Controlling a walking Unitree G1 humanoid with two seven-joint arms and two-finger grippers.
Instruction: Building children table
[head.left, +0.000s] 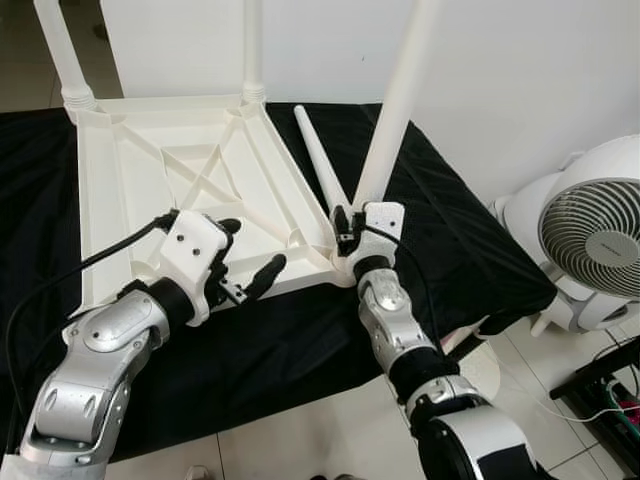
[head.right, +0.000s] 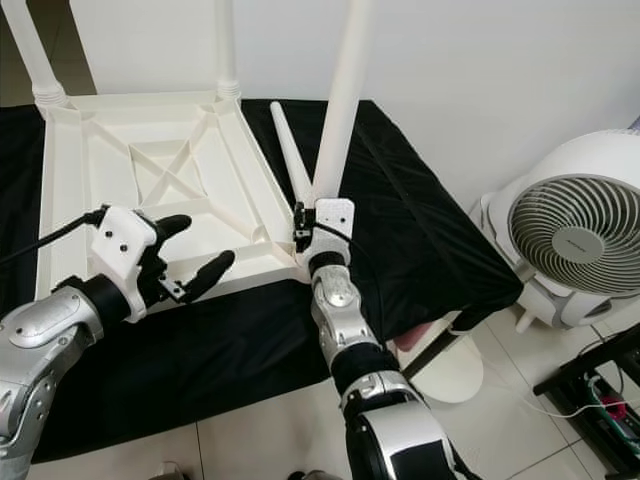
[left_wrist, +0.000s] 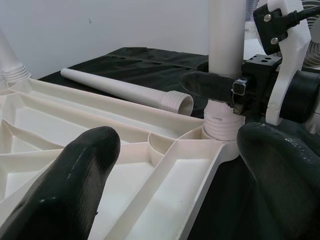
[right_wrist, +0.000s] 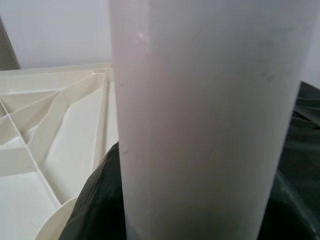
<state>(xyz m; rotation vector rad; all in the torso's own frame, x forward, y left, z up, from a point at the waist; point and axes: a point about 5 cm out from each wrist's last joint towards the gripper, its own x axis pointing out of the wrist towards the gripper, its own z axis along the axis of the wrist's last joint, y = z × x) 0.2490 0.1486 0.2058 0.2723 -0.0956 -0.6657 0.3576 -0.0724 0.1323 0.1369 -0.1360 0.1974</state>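
Note:
A white plastic children's tabletop (head.left: 190, 180) lies upside down on a black cloth. Two legs stand upright in its far corners (head.left: 68, 60) (head.left: 253, 50). A third white leg (head.left: 400, 100) stands in the near right corner socket (left_wrist: 220, 132), and my right gripper (head.left: 352, 232) is shut on its base. A loose fourth leg (head.left: 320, 165) lies on the cloth beside the tabletop. My left gripper (head.left: 250, 258) hovers open over the tabletop's near edge, its fingers (left_wrist: 75, 190) spread above the ribbed underside.
The black cloth (head.left: 470, 260) covers a low platform that ends near my body. A white fan (head.left: 590, 235) stands on the tiled floor to the right, with cables (head.left: 610, 400) near it. A white wall rises behind.

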